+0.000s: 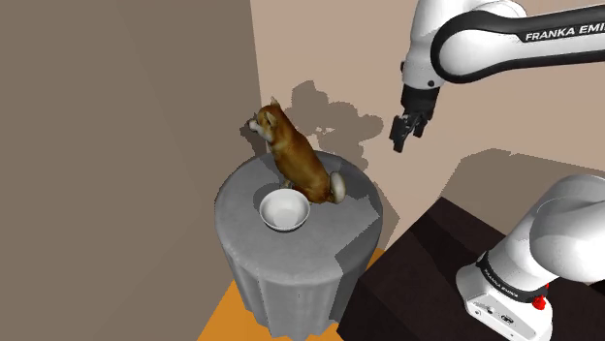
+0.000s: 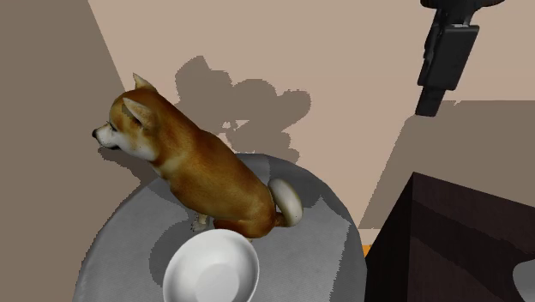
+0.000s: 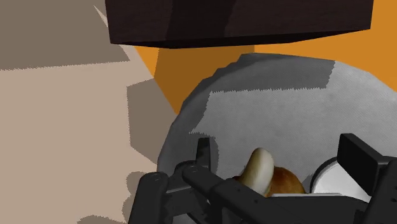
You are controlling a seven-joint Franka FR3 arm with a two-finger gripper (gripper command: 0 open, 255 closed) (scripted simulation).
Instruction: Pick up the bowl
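bowl [image 1: 284,209]: plain white, round, seemingly shallow.

bowl [image 3: 323,181] in full view, dog [image 3: 281,182] partly hidden

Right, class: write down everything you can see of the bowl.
The bowl is plain white and round, with a smooth rim and nothing inside. It stands upright on the grey round table, close in front of the seated dog; whether they touch cannot be told. The open gripper hangs in the air, well apart from it.
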